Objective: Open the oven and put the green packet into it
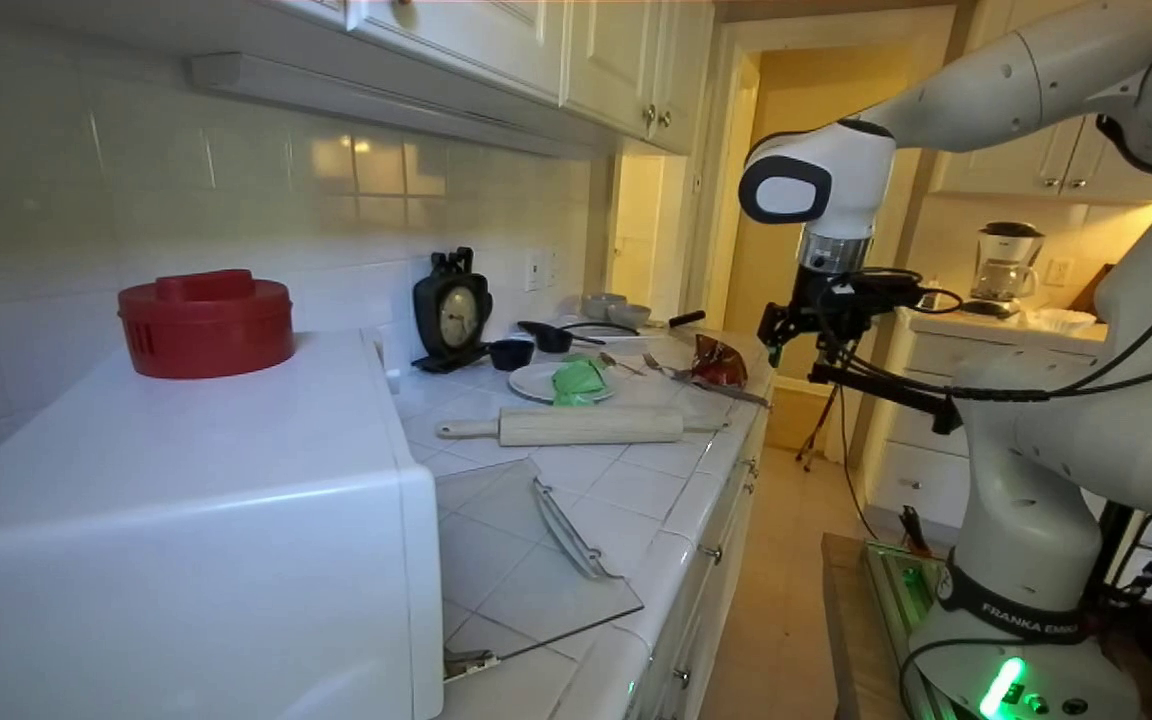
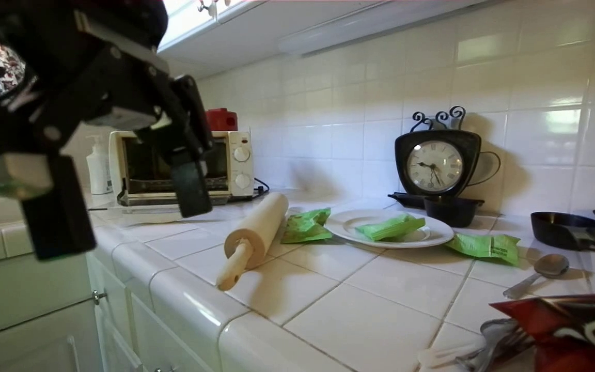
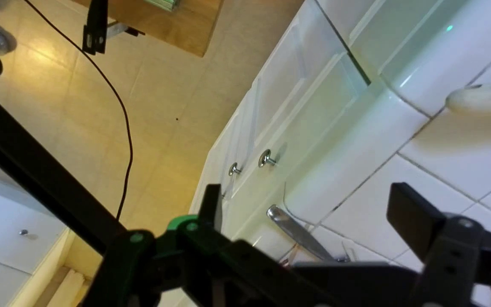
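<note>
The jaws stand wide apart, raised near the front edge of the table [image 2: 359, 305]. In an exterior view, one green packet [image 2: 390, 227] lies on the plate [image 2: 338, 227], lower than the jaws and to their right; a second packet [image 2: 305, 226], also right of the jaws, lies between the plate and the rolling pin [image 2: 259, 222]; a third packet [image 2: 486, 247], at the plate's opposite side, lies farther right. The clock [image 2: 436, 165] stands upright behind the plate, well apart from the jaws. The oven [image 1: 186, 540] is likewise well apart, its glass door [image 1: 526, 555] lowered over the table on the side toward the jaws; a red container [image 1: 206, 330] sits on top. In an exterior view, a red bag [image 1: 721, 362] lies lower than the jaws and to their left. In the wrist view, a metal utensil [image 3: 298, 232] shows below, between the jaws.
</note>
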Robot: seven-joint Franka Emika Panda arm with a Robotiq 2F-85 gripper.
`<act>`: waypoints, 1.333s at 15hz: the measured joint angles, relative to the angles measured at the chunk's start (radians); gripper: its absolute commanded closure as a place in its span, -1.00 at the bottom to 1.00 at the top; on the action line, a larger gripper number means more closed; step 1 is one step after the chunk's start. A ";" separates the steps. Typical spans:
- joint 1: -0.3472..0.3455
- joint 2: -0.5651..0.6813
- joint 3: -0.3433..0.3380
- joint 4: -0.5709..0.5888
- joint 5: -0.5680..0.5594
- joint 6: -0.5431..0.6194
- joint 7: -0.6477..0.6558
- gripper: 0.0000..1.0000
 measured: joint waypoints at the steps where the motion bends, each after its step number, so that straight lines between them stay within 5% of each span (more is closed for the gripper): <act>1: -0.010 -0.001 -0.002 0.008 0.000 0.000 -0.012 -1.00; 9: -0.081 0.018 0.000 0.027 -0.011 -0.122 -0.099 -1.00; 13: -0.093 0.024 -0.092 0.124 0.004 -0.188 -0.278 -1.00; 20: 0.395 0.045 -0.468 0.402 0.000 -0.062 -0.363 -1.00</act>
